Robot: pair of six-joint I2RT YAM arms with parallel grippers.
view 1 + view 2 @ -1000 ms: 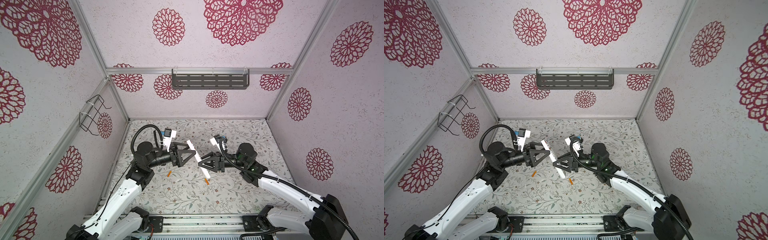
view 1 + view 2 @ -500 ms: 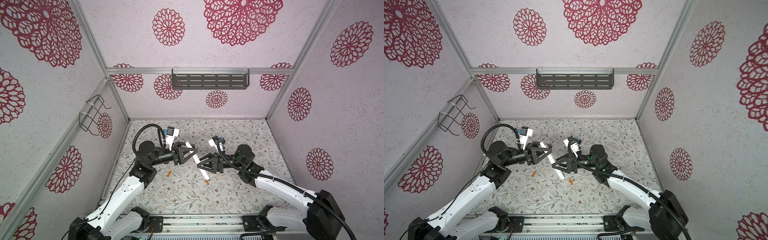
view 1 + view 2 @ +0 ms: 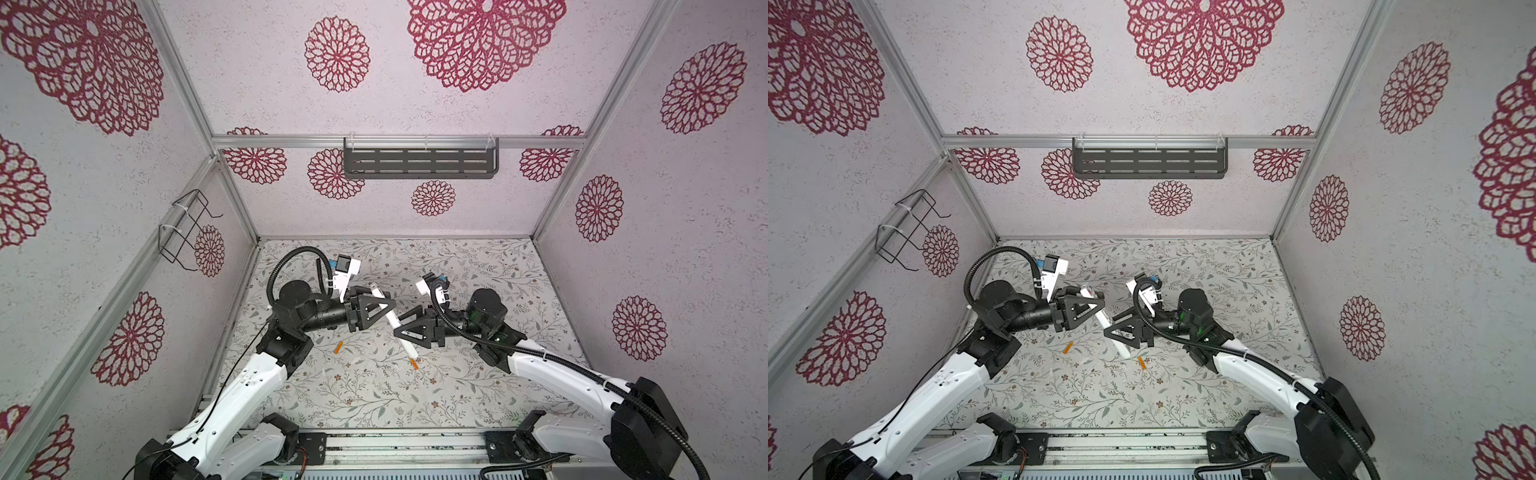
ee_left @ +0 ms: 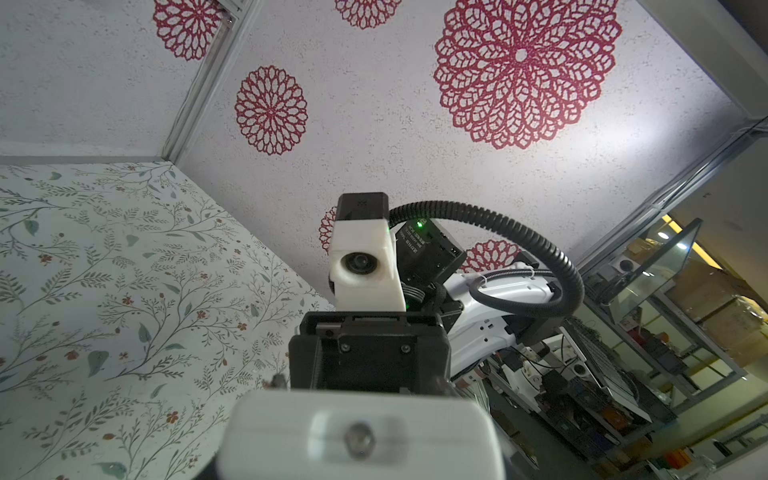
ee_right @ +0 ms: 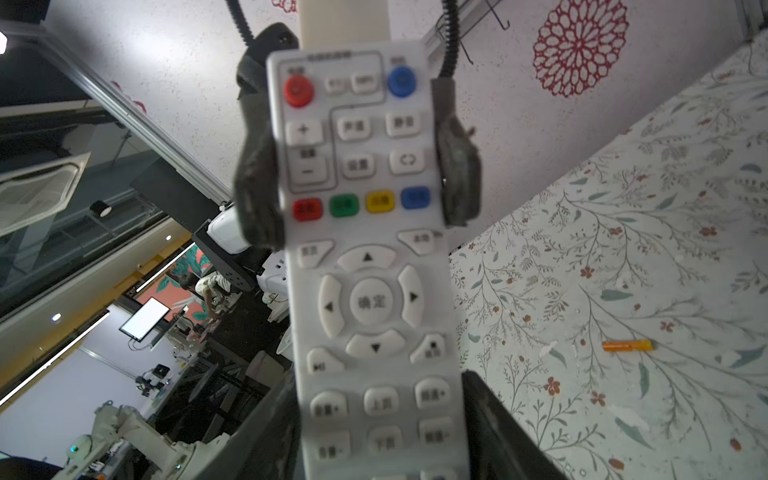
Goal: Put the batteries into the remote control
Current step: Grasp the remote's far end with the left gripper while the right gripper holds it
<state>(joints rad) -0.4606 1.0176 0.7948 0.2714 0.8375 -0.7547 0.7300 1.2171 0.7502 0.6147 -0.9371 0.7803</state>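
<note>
Over the mat, head-on: left claw tight on remote, right claw unclear.

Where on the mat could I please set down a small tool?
The mat is bare along the back wall, across the front beside the rail, and right of the right arm. The middle is crowded: left gripper and right gripper meet at the remote control, batteries lying nearby.

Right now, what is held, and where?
The long white plastic remote control: left gripper clamps its side edges near the red button; right gripper: cannot tell.
</note>
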